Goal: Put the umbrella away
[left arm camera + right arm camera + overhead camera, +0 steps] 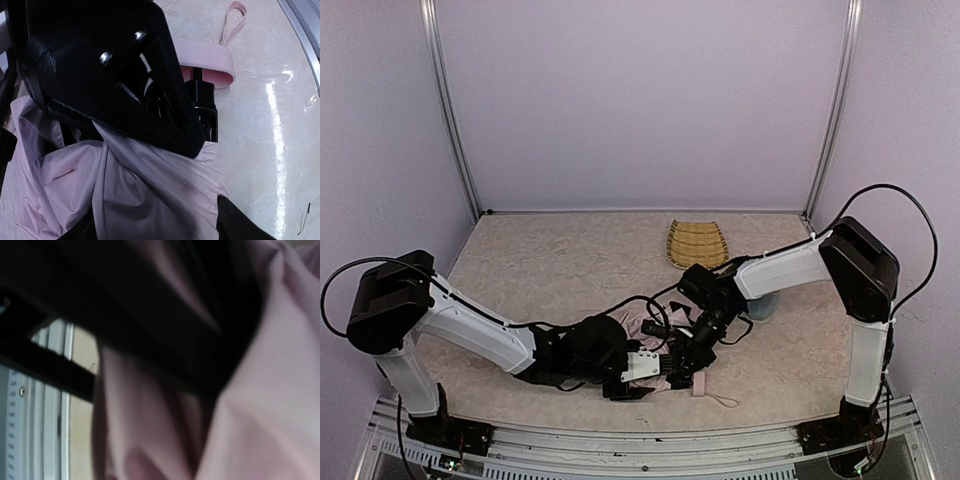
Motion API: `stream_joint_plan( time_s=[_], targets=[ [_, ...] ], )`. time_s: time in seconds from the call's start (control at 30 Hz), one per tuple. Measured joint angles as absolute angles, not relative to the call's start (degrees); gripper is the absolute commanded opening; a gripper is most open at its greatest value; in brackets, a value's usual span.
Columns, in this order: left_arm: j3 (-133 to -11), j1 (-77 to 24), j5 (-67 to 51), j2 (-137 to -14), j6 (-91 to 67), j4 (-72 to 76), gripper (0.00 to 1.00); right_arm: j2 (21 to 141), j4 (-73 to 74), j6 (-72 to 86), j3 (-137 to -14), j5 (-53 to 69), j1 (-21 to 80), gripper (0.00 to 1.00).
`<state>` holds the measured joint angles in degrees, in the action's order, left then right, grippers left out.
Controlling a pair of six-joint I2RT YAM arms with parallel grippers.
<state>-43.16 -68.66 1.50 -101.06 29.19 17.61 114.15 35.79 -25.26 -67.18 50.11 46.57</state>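
Nearest the front edge of the table (550,270), the left gripper (656,372) lies low over the umbrella (150,190). The umbrella's crumpled pale-pink fabric fills the space directly under and ahead of the gripper's fingers. Those jaws stand apart, though its own camera shows only dark edges at the bottom of the view. Further ahead of the fingers lies the small pink handle (210,62), with the strap (232,20) looped out on the tabletop past it. A short black shaft (202,100) runs from the handle back into the cloth. The right gripper (693,347) comes down onto the bundle from the far side, close against the left one. Its camera is pressed up to blurred pink and black, so how its jaws stand cannot be told. The fabric looks light, limp and slick, likely to slide and bunch rather than lift as one piece. The handle and shaft are the stiff parts and probably the surer hold. Well beyond both grippers sits a woven yellow tray (698,243).
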Motion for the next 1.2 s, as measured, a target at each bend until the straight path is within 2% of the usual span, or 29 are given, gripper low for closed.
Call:
stream_joint_plan(
  time_s=[0.13, 0.23, 0.33, 0.43, 0.7, 0.97, 1.2],
  targets=[
    [-47.24, -67.37, -1.04, -103.24, 26.41, 12.19, 0.63, 112.40, 33.69, -22.87, -65.17, 49.78, 46.37, 0.26],
    [-51.29, -65.58, -3.81, -105.60, 24.10, 7.94, 0.62, 108.84, 30.92, -20.12, -62.17, 47.83, 46.09, 0.37],
    [-54.43, -63.55, -7.01, -106.98, 21.74, 4.03, 0.62, 104.33, 27.59, -16.60, -59.07, 45.32, 45.93, 0.44],
    [-56.18, -61.28, -11.66, -107.68, 19.35, 0.62, 0.56, 98.30, 24.27, -12.84, -55.61, 42.22, 45.91, 0.47],
    [-61.41, -56.71, -21.69, -111.35, 14.11, -4.82, 0.55, 82.74, 19.79, -8.14, -49.34, 30.89, 46.24, 0.49],
    [-66.15, -50.81, -31.20, -114.89, 11.35, -8.58, 0.48, 70.85, 6.63, -20.25, -41.65, 16.16, 57.54, 0.59],
    [-68.27, -48.45, -38.24, -117.01, 10.94, -11.11, 0.46, 79.05, -1.78, -37.21, -38.85, 4.69, 61.84, 0.67]
  ],
)
